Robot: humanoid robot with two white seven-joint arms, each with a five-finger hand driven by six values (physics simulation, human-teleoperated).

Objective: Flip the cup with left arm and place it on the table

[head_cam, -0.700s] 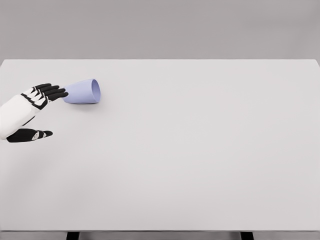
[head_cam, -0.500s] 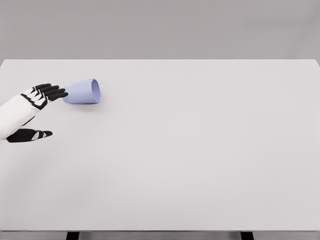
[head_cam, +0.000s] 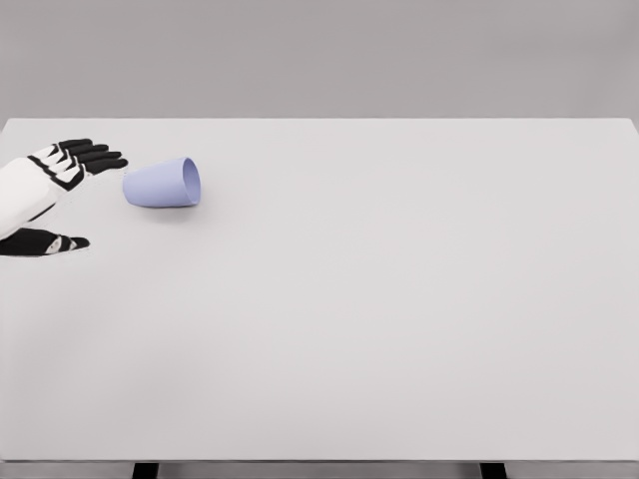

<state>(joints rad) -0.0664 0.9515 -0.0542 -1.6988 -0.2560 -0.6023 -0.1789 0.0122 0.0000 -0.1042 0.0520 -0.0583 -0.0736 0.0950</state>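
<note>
Writing of any kind was not to be seen in the head view; the cup (head_cam: 162,185) bore no label or mark, only a plain pale lavender surface. It lay on its side on the white table (head_cam: 379,299), in the far left part of the tabletop, its open mouth turned toward the right and its closed base toward the left; what little of the inside showed held nothing. The left hand (head_cam: 45,195) came in from the left edge, its fingers (head_cam: 92,157) stretched out straight and spread, the thumb held apart below them, grasping nothing. The fingertips stood just beside the cup's base with a small gap between them. Compared with half a second before, the hand had drawn back to the left and slightly farther up the table, away from the cup's base, while the cup itself had stayed where it lay.
</note>
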